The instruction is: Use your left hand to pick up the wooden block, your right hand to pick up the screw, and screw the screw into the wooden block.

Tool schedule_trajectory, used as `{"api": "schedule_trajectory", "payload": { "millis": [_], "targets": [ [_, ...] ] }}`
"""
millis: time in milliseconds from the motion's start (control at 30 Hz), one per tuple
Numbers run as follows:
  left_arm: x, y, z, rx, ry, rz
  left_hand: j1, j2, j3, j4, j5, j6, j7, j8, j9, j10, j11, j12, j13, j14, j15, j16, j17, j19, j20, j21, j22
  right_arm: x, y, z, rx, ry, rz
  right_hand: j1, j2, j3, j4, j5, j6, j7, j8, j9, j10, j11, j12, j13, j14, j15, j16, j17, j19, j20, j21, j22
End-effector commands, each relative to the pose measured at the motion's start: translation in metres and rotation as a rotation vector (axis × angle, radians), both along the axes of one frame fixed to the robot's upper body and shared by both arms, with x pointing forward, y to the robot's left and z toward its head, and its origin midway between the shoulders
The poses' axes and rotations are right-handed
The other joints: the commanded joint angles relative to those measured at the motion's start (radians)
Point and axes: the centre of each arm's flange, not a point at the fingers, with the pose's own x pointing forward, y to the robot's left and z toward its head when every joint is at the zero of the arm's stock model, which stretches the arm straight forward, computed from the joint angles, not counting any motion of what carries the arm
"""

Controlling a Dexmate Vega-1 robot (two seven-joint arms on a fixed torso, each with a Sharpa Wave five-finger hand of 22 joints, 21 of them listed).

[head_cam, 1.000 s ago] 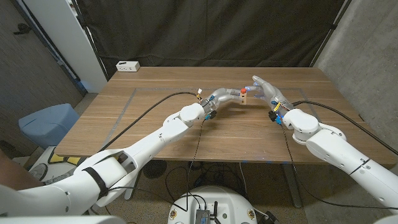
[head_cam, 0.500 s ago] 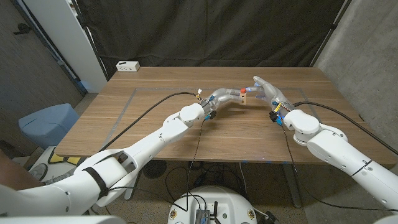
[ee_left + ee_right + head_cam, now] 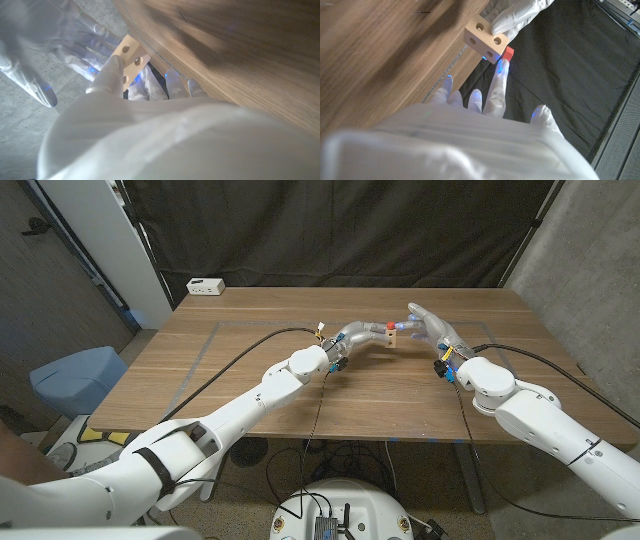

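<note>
My left hand [image 3: 358, 335] holds the pale wooden block [image 3: 398, 334] up over the middle of the table. The block's drilled holes show in the left wrist view [image 3: 129, 54] and in the right wrist view [image 3: 484, 39]. The red-headed screw [image 3: 389, 327] sits at the top of the block. My right hand [image 3: 432, 326] stands just right of the block with its fingers spread. In the right wrist view one fingertip [image 3: 501, 70] touches the screw's red head [image 3: 507, 53], with the thumb well apart. My left hand's fingers [image 3: 516, 14] wrap the block's far side.
A white power strip [image 3: 205, 286] lies at the table's far left corner. Black cables [image 3: 250, 345] run along both arms across the wooden table [image 3: 250, 390]. A blue bin [image 3: 75, 380] stands on the floor to the left. A dark curtain hangs behind.
</note>
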Motion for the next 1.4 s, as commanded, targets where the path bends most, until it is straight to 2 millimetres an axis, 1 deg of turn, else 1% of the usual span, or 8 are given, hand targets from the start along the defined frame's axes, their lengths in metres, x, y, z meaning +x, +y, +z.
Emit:
{"api": "schedule_trajectory", "payload": {
  "millis": [33,267,300,467,800,1000,1300,1400],
  "targets": [
    [0.0,0.001,0.0,0.0,0.0,0.001,-0.016,0.035,0.063,0.061,0.007,0.082,0.07,0.012,0.005,0.001,-0.003,0.004,0.003,0.007,-0.002,0.002,0.0,0.007,0.0,0.001,0.006,-0.004,0.0,0.0,-0.003,-0.001,0.003,0.003,0.003,0.007,0.002,0.008,0.03,0.002,0.011,0.003,0.018,-0.001,0.007,0.001,0.011,-0.001,0.006,0.003,0.012,0.0,0.007,0.003],
    [0.0,0.001,-0.001,0.003,0.002,0.002,-0.015,0.035,0.063,0.061,0.007,0.084,0.07,0.013,0.005,0.002,-0.005,0.005,0.003,0.007,-0.001,0.001,0.0,0.007,-0.001,0.001,0.006,-0.005,0.0,0.0,-0.006,0.001,0.011,0.004,0.005,0.009,0.002,0.008,0.079,0.009,0.022,0.002,0.041,-0.004,0.008,0.001,0.021,-0.005,0.006,0.002,0.014,-0.001,0.005,0.003],
    [0.0,0.001,-0.001,0.002,0.002,0.002,-0.015,0.035,0.063,0.061,0.007,0.083,0.071,0.013,0.005,0.002,-0.005,0.005,0.003,0.008,-0.001,0.001,0.0,0.007,0.0,0.001,0.006,-0.005,0.0,0.0,-0.006,0.001,0.009,0.004,0.005,0.009,0.002,0.008,0.08,0.008,0.021,0.002,0.045,-0.009,0.009,0.001,0.022,-0.005,0.006,0.002,0.014,-0.001,0.005,0.003],
    [0.001,0.001,-0.001,0.003,0.0,0.004,-0.015,0.035,0.062,0.061,0.006,0.083,0.07,0.012,0.005,0.002,-0.003,0.004,0.002,0.007,-0.001,0.001,0.0,0.006,0.0,0.001,0.006,-0.006,-0.002,-0.001,0.004,-0.004,-0.007,0.005,0.006,0.01,0.002,0.008,0.078,0.008,0.017,0.002,0.048,-0.004,0.008,0.001,0.026,-0.006,0.007,0.002,0.015,-0.001,0.005,0.003],
    [0.002,-0.001,0.001,0.004,-0.001,-0.001,-0.014,0.035,0.062,0.061,0.007,0.084,0.069,0.013,0.005,0.002,-0.005,0.004,0.002,0.008,-0.002,0.001,0.0,0.007,0.0,0.001,0.006,-0.006,-0.006,0.001,0.013,-0.011,-0.025,0.005,0.006,0.011,0.001,0.008,0.036,-0.002,-0.007,0.001,0.035,0.006,-0.004,0.001,0.027,-0.007,0.004,0.002,0.016,0.002,0.003,0.003],
    [0.003,-0.001,0.002,0.005,-0.003,-0.001,-0.014,0.033,0.061,0.061,0.006,0.082,0.068,0.012,0.005,0.001,-0.004,0.004,0.002,0.008,-0.003,0.001,0.0,0.007,0.001,0.001,0.006,-0.004,-0.007,0.003,0.012,-0.011,-0.028,0.002,0.0,0.008,0.001,0.007,-0.021,-0.009,-0.035,0.002,0.014,0.017,-0.016,0.002,0.02,0.001,-0.002,0.003,0.01,0.009,0.0,0.003],
    [0.003,-0.001,0.005,0.007,-0.011,0.0,-0.017,0.029,0.059,0.062,0.006,0.083,0.068,0.013,0.005,0.003,-0.005,0.005,0.002,0.008,-0.004,0.0,0.0,0.007,0.001,0.001,0.006,0.003,-0.007,0.008,0.006,-0.023,-0.019,-0.002,-0.006,0.005,0.001,0.006,-0.077,-0.02,-0.054,0.003,-0.02,0.009,-0.026,0.002,0.004,0.007,-0.008,0.004,-0.005,0.016,-0.004,0.003],
    [0.003,-0.002,0.005,0.01,-0.013,-0.001,-0.017,0.028,0.058,0.061,0.006,0.083,0.068,0.013,0.005,0.003,-0.005,0.005,0.002,0.008,-0.004,0.0,0.0,0.007,0.001,0.001,0.006,0.005,-0.007,0.009,0.007,-0.026,-0.017,-0.002,-0.007,0.005,0.001,0.006,-0.095,-0.023,-0.058,0.004,-0.033,0.013,-0.029,0.003,-0.002,0.009,-0.01,0.004,-0.009,0.018,-0.004,0.003]
  ]
}}
